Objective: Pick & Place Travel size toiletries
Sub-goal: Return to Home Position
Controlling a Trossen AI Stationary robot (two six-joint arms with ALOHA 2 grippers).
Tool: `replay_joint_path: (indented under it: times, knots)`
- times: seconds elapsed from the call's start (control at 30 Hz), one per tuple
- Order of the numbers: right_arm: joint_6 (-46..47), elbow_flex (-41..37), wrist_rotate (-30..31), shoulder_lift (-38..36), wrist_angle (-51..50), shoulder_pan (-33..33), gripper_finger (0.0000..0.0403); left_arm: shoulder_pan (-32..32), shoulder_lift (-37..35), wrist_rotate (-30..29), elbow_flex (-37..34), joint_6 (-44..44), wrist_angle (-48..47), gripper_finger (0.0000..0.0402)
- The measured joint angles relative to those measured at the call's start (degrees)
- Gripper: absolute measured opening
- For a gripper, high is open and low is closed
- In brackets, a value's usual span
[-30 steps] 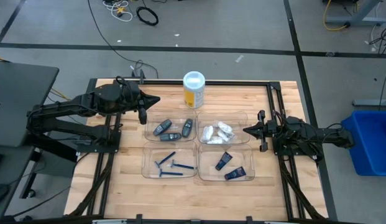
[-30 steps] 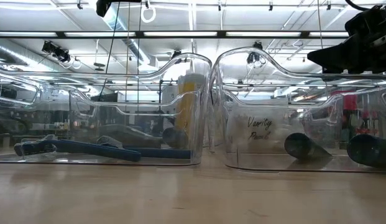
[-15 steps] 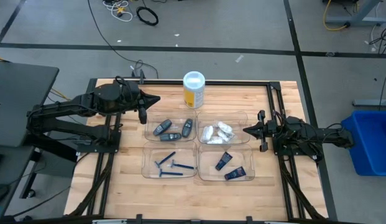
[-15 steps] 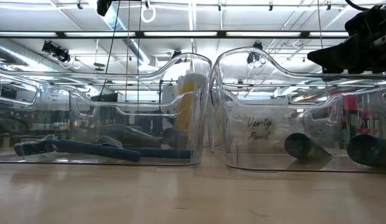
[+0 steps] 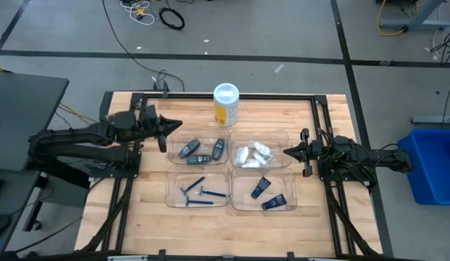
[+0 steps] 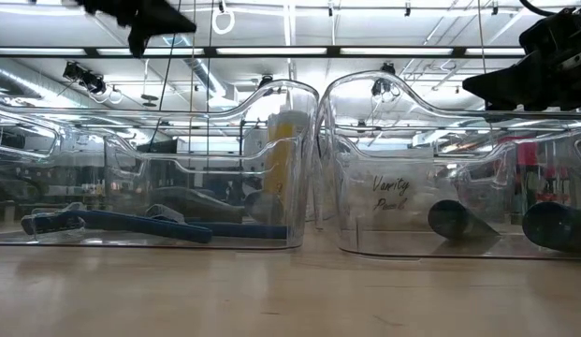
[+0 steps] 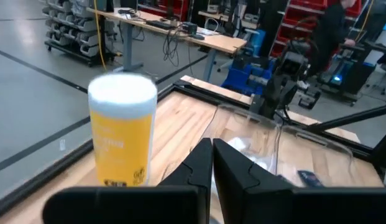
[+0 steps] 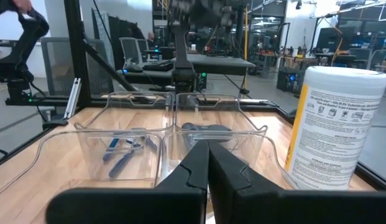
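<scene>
Slatted wooden counter [image 5: 148, 217] carries all items.

L arm lies along the counter's left side. The left gripper [image 5: 175, 125] hangs above the counter, just beside the left edge of the rear-left tray, tips aimed at it. Its fingers [image 7: 199, 163] are pressed together w/ nothing between them. R arm lies along the right side. The right gripper [image 5: 288, 151] sits at the right edge of the rear-right tray. Its fingers [image 8: 196, 163] are also pressed together and empty.

Four clear plastic rectangular trays form a 2-by-2 block at counter centre. A tall yellow canister w/ white lid [image 5: 226, 105] stands upright just behind the block, approx. on its centre line.

Tray contents:
- Rear-left tray [image 5: 173, 141]: 3 grey oval sticks [image 5: 219, 148], lying flat.
- Rear-right tray [image 5: 285, 136]: several white crinkly packets [image 5: 253, 153], bunched together.
- Front-left tray [image 5: 169, 190]: 3 thin blue disposable razors [image 5: 212, 193], lying flat.
- Front-right tray [image 5: 292, 190]: 2 dark blue flat tubes [image 5: 261, 188], lying apart.
</scene>
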Motion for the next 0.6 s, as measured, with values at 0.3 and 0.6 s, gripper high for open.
replay_joint_path:
  times: [0.3, 0.6]
  knots:
    - [0.0, 0.0, 0.0, 0.0, 0.0, 0.0, 0.0007, -0.1, -11.9, 3.0, -22.7, 0.0, 22.8, 0.0022]
    - [0.0, 0.0, 0.0, 0.0, 0.0, 0.0, 0.0007, -2.6, -23.8, 5.4, -31.0, 8.9, 26.5, 0.0022]
